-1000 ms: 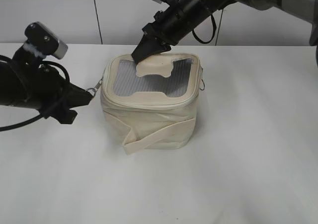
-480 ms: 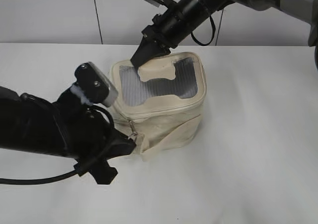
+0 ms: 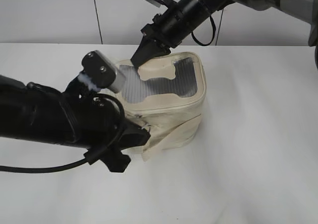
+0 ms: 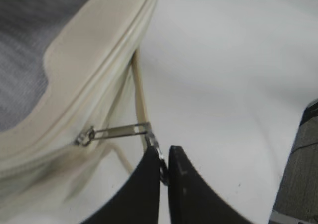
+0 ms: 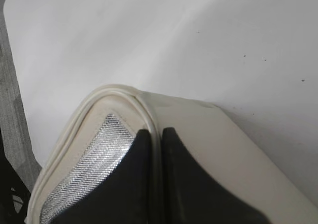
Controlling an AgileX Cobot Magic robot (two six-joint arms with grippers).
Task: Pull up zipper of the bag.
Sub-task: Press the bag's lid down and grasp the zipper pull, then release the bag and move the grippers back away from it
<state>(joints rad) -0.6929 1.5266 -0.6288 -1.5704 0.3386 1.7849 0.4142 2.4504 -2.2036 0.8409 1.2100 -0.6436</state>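
Note:
The cream bag [image 3: 176, 117] stands mid-table, tilted, its lid with grey mesh panels [image 3: 161, 85] facing up. My left gripper [image 3: 146, 135] is at the bag's front left corner. In the left wrist view it [image 4: 165, 157] is shut on the ring of the silver zipper pull [image 4: 119, 130], which is stretched taut from the zipper track [image 4: 121, 47] at the lid edge. My right gripper [image 3: 138, 57] is at the lid's back left corner. In the right wrist view it [image 5: 156, 134] is shut on the raised lid rim [image 5: 144, 102] next to the mesh [image 5: 94, 164].
The white table [image 3: 248, 159] runs back to a white wall [image 3: 49, 15]. The bag's strap band [image 3: 171, 134] hangs loose round the front. My left arm [image 3: 44, 122] lies across the table's left side. The table edge and grey floor [image 5: 7, 85] show in the right wrist view.
My left gripper has moved from the bag's left side forward and right along its front edge, with the zipper pull in it. The bag has tilted and shifted. The right gripper has stayed on the rim.

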